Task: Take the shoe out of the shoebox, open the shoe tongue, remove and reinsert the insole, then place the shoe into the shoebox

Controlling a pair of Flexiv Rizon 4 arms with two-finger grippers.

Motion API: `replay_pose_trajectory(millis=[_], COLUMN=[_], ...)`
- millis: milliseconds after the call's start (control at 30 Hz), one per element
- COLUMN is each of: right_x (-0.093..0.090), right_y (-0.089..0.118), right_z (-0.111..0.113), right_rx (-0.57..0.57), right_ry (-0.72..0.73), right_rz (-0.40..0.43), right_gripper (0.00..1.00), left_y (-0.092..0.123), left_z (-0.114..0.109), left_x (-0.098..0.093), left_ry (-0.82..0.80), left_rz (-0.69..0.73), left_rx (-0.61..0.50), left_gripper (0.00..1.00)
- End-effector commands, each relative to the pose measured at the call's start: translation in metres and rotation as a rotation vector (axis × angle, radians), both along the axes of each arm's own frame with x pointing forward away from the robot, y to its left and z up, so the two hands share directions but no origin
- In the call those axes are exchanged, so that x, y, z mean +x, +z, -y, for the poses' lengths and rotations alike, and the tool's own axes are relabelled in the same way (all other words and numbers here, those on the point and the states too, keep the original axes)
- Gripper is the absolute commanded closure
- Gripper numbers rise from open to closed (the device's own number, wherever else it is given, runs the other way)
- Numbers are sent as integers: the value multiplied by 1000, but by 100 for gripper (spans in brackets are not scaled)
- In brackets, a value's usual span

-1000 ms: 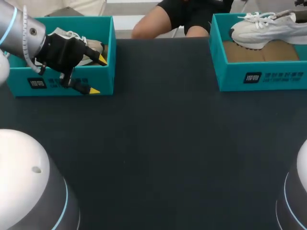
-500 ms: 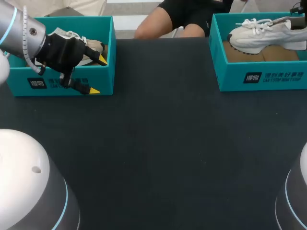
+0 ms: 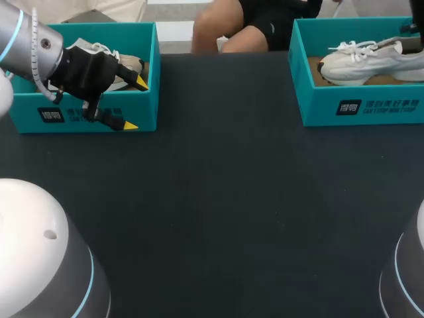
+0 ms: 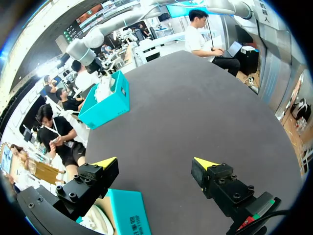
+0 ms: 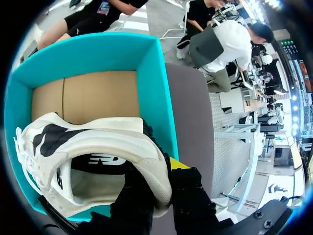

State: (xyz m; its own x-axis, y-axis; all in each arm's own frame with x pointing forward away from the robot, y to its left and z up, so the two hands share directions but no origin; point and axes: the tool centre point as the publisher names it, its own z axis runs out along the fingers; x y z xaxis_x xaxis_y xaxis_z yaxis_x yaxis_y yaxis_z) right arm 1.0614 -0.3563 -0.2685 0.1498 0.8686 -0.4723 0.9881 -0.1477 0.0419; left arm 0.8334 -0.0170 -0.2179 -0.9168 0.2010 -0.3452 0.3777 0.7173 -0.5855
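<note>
Inside teal cardboard shoebox (image 3: 358, 106): white laced shoe (image 3: 364, 63), right gripper (image 5: 164, 181) pinching heel.

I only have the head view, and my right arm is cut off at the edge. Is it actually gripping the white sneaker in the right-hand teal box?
Observer: Yes. The right wrist view shows the right gripper with its jaws shut on the heel collar of the white mesh sneaker, one inside the shoe and one outside.
Operator: Is the insole in?
Observer: A dark insole with white print shows through the shoe's opening, so it looks to be in place.
Operator: And the left one?
Observer: The left wrist view shows the left gripper with its jaws open and nothing between them, only the black table ahead.
</note>
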Motion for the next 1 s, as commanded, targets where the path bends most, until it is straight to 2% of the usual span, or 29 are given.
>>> replay_pose_trajectory(millis=[33,467,1000], right_x=[-7,-30,-45], right_y=[-5,-29,-58], right_z=[1,2,-9], right_rx=[7,12,20], right_ry=[-7,-20,19], right_rz=[2,-16,-53], right_gripper=[100,100,100], left_y=[0,0,0], left_z=[0,0,0], left_x=[-1,-1,-1], left_ry=[1,1,1], left_rz=[1,1,1], left_rx=[3,3,3], left_gripper=[0,0,0])
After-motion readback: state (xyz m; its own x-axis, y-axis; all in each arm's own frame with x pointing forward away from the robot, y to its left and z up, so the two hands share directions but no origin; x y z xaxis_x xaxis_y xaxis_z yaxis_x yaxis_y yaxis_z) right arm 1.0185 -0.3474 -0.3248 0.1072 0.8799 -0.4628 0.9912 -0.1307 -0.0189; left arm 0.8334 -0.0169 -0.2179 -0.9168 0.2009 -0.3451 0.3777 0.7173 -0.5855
